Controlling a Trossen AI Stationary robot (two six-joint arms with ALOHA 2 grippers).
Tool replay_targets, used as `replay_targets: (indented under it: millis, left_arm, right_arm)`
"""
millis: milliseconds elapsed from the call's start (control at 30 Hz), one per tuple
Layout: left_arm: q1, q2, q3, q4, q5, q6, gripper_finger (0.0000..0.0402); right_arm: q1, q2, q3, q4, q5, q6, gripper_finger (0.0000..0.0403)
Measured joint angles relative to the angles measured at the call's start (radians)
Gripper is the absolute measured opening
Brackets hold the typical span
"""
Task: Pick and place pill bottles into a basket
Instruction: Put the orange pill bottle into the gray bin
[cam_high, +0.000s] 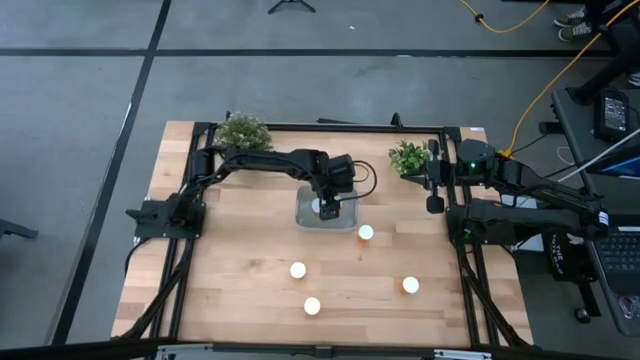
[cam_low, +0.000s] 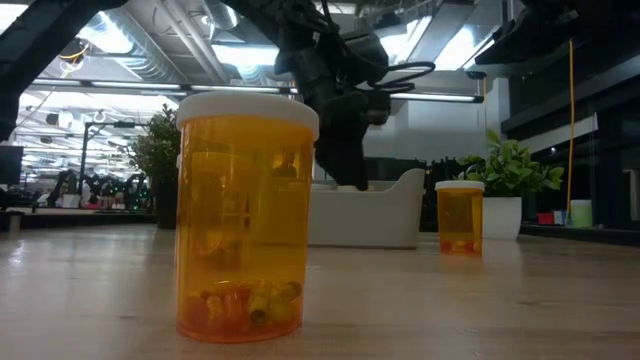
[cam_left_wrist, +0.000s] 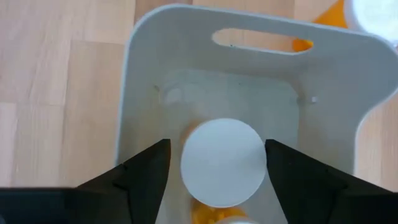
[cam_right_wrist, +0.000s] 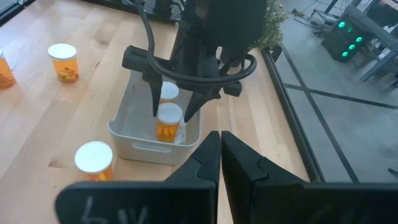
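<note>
Left pincer (cam_high: 327, 207) hangs over the basket (cam_high: 306, 215), fingers apart around a bottle (cam_right_wrist: 168, 121) standing inside. Light, stiff, smooth-sided (grip the body under the cap). Four wait on the tabletop (cam_high: 240, 280). Right pincer (cam_high: 433, 204) is closed, idle.

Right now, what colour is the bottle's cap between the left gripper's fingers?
White cap, seen best in the left wrist view.

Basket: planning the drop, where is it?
High view: the basket sits mid-table near the far edge, beneath the left gripper, between two potted plants.
</note>
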Motion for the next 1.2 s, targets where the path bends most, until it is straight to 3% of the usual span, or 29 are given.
replay_targets:
  millis: [200,533,767,867,967,1100,1200]
  left_arm:
    - [0.0,-0.006,0.092,-0.006,0.0,0.002,0.0292]
    - [-0.005,-0.007,0.43,-0.196,-0.001,-0.015,0.0308]
    - [-0.048,-0.01,0.684,-0.315,0.007,-0.067,0.0308]
    - [-0.073,-0.083,0.641,-0.276,0.006,-0.095,0.0308]
    - [-0.093,-0.145,0.64,-0.284,-0.021,-0.12,0.0308]
    - [-0.118,-0.208,0.64,-0.315,-0.048,-0.156,0.0308]
    - [-0.137,-0.255,0.64,-0.38,-0.061,-0.146,0.0308]
  right_arm:
    - [0.0,0.0,0.0,0.0,0.0,0.0,0.0019]
    - [0.0,0.0,0.0,0.0,-0.005,-0.001,0.0019]
    - [0.003,0.008,0.0,0.002,-0.117,-0.014,0.0019]
    - [0.026,0.04,0.0,0.002,-0.174,0.026,0.0026]
    - [0.07,0.096,0.0,0.002,-0.21,0.041,0.0056]
    - [0.143,0.194,0.025,0.0,-0.206,0.027,0.0127]
    - [0.194,0.285,0.067,-0.002,-0.114,0.028,0.0187]
